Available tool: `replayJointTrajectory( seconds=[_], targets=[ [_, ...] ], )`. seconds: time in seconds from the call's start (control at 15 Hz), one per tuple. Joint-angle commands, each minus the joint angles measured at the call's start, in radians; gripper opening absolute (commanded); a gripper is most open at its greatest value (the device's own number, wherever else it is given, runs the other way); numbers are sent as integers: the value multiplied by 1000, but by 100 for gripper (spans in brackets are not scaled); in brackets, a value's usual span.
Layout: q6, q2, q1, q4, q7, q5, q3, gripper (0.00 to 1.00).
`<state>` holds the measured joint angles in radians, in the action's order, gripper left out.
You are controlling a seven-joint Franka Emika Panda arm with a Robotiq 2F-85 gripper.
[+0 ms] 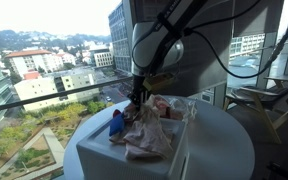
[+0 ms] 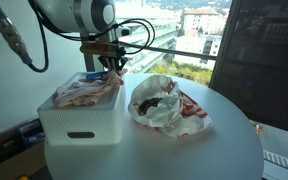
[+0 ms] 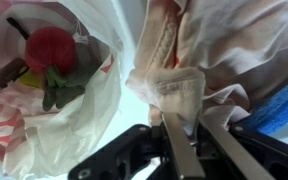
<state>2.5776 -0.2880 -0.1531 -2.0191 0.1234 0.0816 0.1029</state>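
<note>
Pinching fold of crumpled pale pink-white cloth (image 3: 176, 90), gripper (image 3: 187, 124) stood narrow, closed on it. Cloth lay on white plastic bin (image 2: 79, 128) on round white surface (image 2: 189, 152). Soft, light, limp; raised fold judged best hold.

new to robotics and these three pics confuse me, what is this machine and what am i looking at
It is a single robot arm with a two-fingered end effector at its tip. Two pictures come from cameras standing outside the robot, looking at a round white table by a window from different places. The third comes from a camera on the wrist, looking past the fingers. On the table stand a white bin with pale cloth on top and a crumpled plastic bag with something red inside. The end effector is above the bin, and in the wrist view its fingers seem to pinch a fold of the pale cloth.
</note>
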Motion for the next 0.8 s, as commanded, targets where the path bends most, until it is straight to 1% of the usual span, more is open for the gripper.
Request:
replayJointTrajectory(
  seconds=[0.0, 0.13, 0.27, 0.4, 0.53, 0.73],
  targets=[
    [10, 135, -29, -100, 85, 43, -23, 6],
    [-2, 193, -37, -133, 141, 96, -30, 6],
    [-31, 247, -33, -172, 145, 107, -11, 6],
    [-44, 286, -32, -218, 131, 111, 9, 6],
    [-44, 310, -34, -269, 92, 89, 34, 6],
    [2, 318, -43, -336, 28, 68, 70, 6]
  ],
)
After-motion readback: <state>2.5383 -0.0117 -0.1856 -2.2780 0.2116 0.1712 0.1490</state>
